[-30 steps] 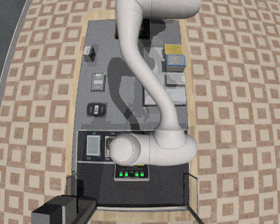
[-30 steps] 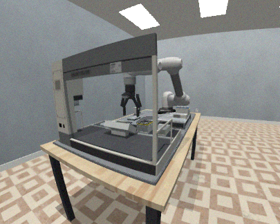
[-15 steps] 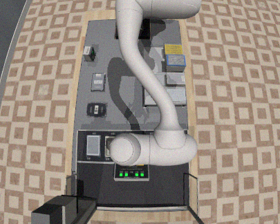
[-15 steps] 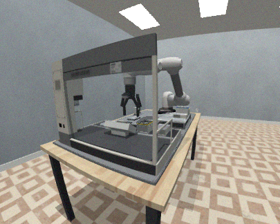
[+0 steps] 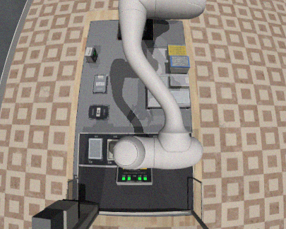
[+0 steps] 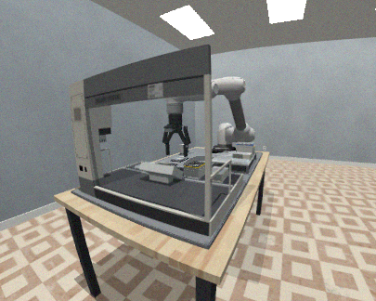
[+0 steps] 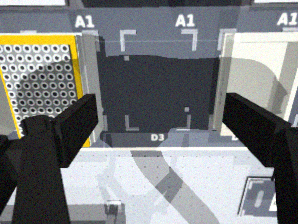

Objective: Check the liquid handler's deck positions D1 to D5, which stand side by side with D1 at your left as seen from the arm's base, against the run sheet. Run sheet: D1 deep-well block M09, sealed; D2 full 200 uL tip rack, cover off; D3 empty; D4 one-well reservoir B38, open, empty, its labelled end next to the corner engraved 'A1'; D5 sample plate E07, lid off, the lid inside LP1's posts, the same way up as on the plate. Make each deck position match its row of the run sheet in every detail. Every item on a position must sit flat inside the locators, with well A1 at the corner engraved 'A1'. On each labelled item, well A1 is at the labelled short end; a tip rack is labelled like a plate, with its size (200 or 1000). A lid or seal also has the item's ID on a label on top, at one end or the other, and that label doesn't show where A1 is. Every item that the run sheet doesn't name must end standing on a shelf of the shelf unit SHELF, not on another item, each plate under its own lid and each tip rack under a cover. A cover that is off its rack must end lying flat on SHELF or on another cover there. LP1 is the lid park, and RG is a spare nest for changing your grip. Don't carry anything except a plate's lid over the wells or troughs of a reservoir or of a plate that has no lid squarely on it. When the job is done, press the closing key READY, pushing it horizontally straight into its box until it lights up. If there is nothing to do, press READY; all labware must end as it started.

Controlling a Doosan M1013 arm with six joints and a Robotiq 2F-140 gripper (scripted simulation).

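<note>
Smooth, slightly glossy white shell on the arm, matt black fingers on the gripper, looking like hard plastic. Matt dark grey surface at deck position D3, beside it a yellow-framed tip rack with plastic look and a pale, semi-clear reservoir. Light wood with visible grain on the table top, matt black legs, grey matt frame on the liquid handler.

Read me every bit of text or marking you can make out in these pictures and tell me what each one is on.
"A1": engraved on the deck, left corner mark.
"A1": engraved on the deck above the middle position.
"A1": on the deck at right, cut by the picture's edge.
"D3": on the deck below the middle position.
Labels in the top and exterior views: too blurred to read.
</note>
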